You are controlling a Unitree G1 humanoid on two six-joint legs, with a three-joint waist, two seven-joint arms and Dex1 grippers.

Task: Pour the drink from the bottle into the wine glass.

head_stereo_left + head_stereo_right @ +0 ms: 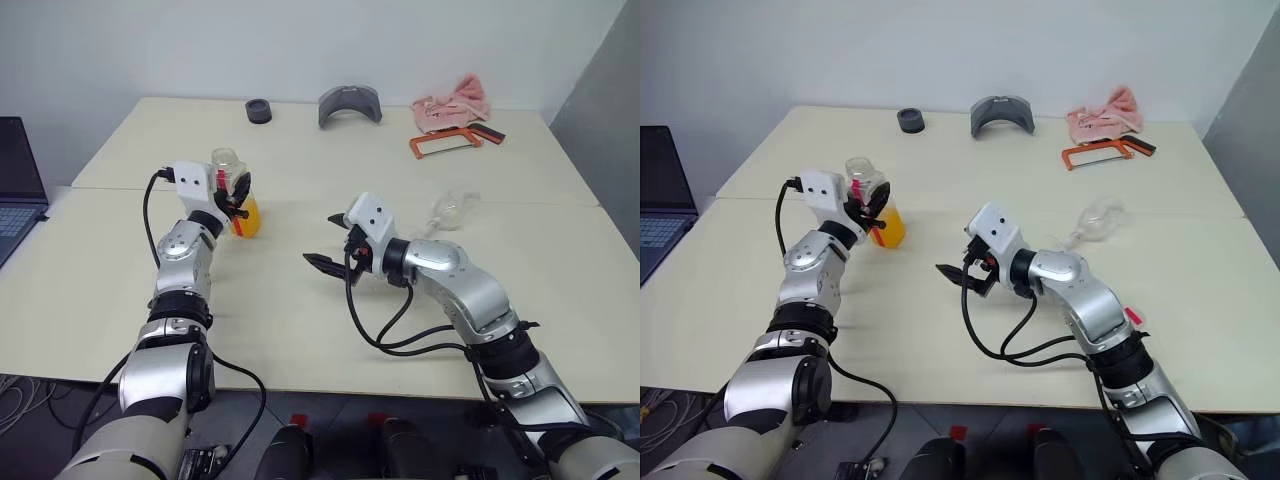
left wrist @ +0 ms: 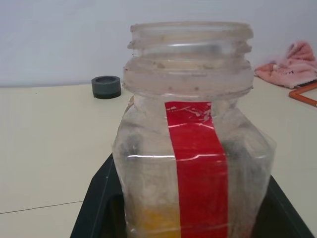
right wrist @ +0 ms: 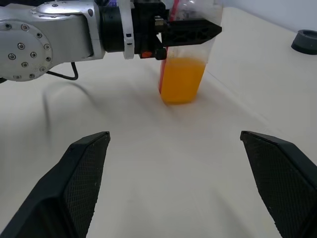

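Note:
The bottle (image 1: 238,190), clear plastic with a red label stripe and an uncapped wide mouth, stands upright at the table's left. The orange drink (image 1: 247,219) fills its lower part. My left gripper (image 1: 236,196) is shut on the bottle's middle, and in the left wrist view its black fingers (image 2: 94,203) flank the bottle (image 2: 193,148). The wine glass (image 1: 456,210) lies on its side at the right, behind my right forearm. My right gripper (image 1: 320,238) hovers open and empty at the table's middle, pointing toward the bottle (image 3: 182,74), a short gap away.
A laptop (image 1: 15,190) sits at the far left edge. Along the back lie a black round cap (image 1: 259,110), a grey curved piece (image 1: 350,104), a pink cloth (image 1: 452,100) and an orange hacksaw (image 1: 450,142). A seam (image 1: 400,202) runs across the table.

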